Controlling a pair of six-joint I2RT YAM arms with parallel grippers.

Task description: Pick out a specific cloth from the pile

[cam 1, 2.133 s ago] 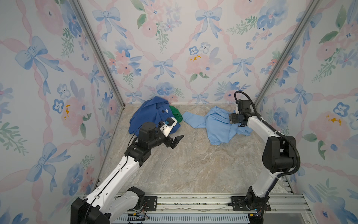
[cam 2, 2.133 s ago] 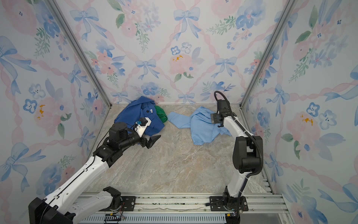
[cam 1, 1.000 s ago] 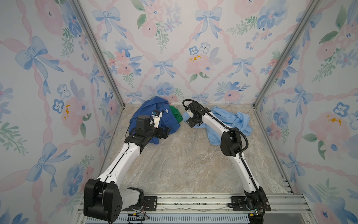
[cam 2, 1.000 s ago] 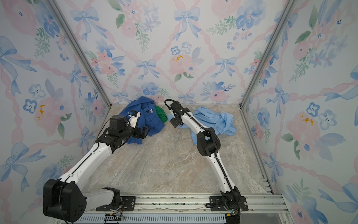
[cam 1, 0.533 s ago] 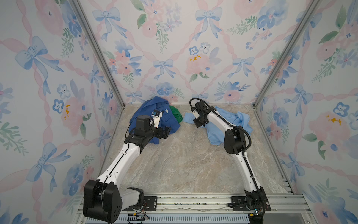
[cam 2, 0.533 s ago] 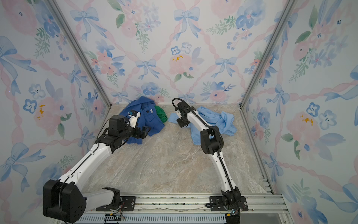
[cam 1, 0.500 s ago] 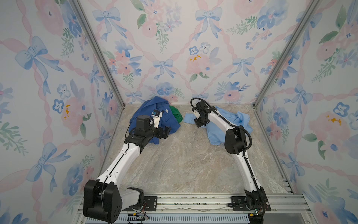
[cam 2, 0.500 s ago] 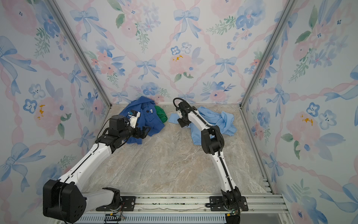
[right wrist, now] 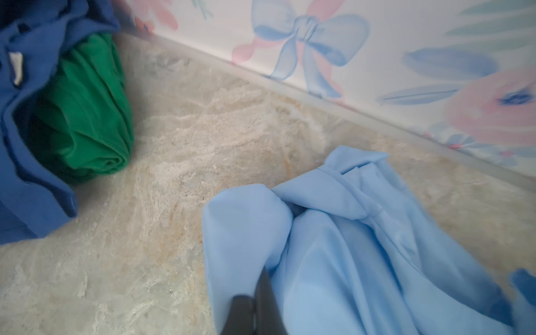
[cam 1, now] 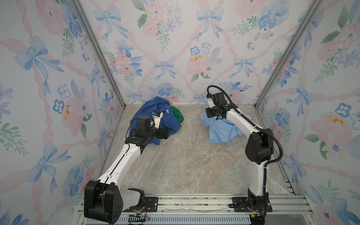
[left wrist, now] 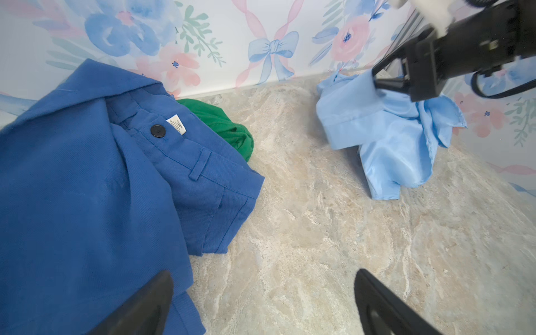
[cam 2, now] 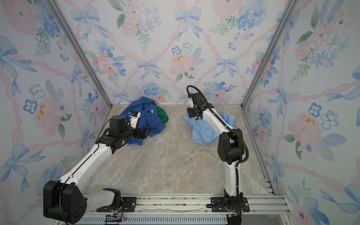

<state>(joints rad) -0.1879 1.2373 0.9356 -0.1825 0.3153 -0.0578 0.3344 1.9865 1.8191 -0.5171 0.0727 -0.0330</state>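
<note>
Dragged rightward, thin glossy sky-blue cloth (cam 1: pixel 222 130) bunches in right claw (left wrist: pixel 376 79).

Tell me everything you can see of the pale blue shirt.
The pale blue shirt is thin, faintly shiny fabric, crumpled into folds, with one stitched hem showing. It lies on the marble-look tabletop, to the right of the pile in both top views, with bare surface between them. The right gripper, shut, pinches one bunched edge, which rises toward it; the rest rests on the tabletop. No label shows.
</note>
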